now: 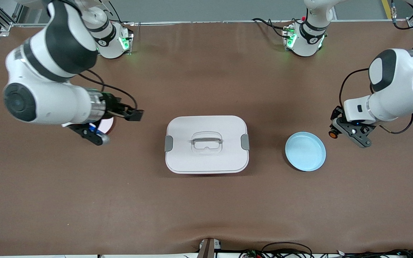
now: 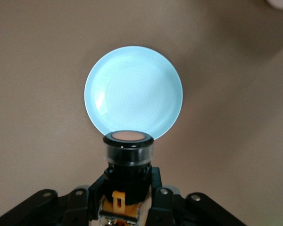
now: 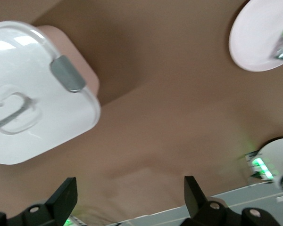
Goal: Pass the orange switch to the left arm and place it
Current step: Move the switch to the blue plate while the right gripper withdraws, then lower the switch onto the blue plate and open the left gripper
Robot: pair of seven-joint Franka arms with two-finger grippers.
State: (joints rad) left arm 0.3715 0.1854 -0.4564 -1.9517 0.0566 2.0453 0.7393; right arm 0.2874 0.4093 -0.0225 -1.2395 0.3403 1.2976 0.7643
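Your left end effector [image 2: 127, 200] clamps the orange switch [image 2: 128, 155]; right end effector [image 3: 131, 197] gapes. Swinging low could clip the box [image 1: 206, 144].

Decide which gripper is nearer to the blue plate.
Left. The left gripper, shut on the orange switch, hangs just beside the blue plate; the right gripper is past the box, jaws open.

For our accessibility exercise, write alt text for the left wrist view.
The left tool is shut on the orange switch, gripping its black body with the round cap facing outward. Past it, a pale blue plate lies on the brown table.
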